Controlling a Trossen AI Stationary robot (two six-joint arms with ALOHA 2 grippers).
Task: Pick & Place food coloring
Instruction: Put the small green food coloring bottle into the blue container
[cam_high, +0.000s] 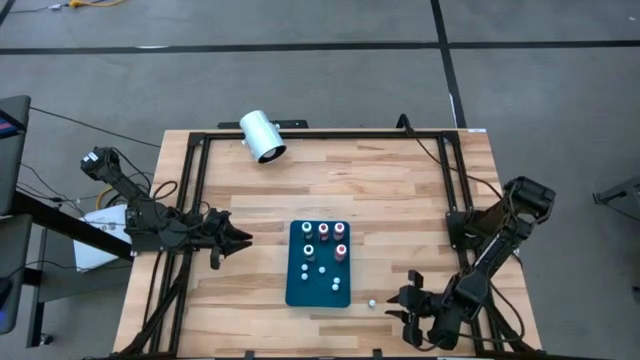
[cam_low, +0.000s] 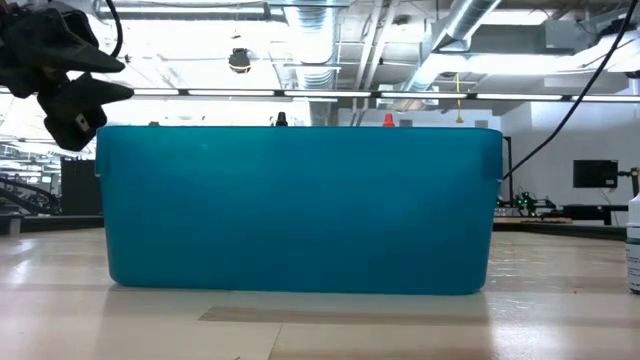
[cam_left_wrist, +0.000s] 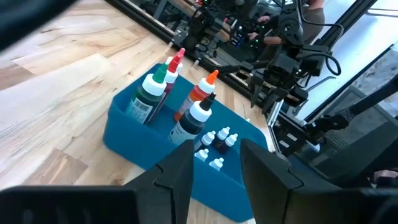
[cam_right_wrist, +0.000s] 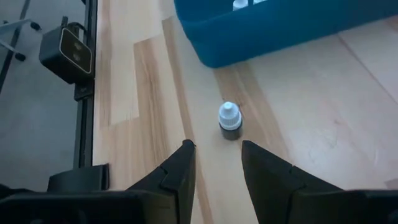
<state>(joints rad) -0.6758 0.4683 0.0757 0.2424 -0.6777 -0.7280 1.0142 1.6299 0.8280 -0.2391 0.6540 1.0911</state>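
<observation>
Stray dark bottle (cam_right_wrist: 229, 123) ahead of the right gripper (cam_right_wrist: 217, 163), upright on the wood just outside the teal bin (cam_right_wrist: 280, 28).

Its fingers are held parted and empty, with the bottle centred beyond the gap. The left gripper (cam_left_wrist: 214, 171), likewise parted and empty, is farther off. Bottles standing inside the bin are shown by the left wrist view and the high view.

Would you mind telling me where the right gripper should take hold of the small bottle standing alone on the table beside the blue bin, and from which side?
Probably around its dark round body, below the narrow white cap. The small bottle stands upright on bare wood, apart from the blue bin, so the right gripper, open and lined up, could come in from its own side.
</observation>
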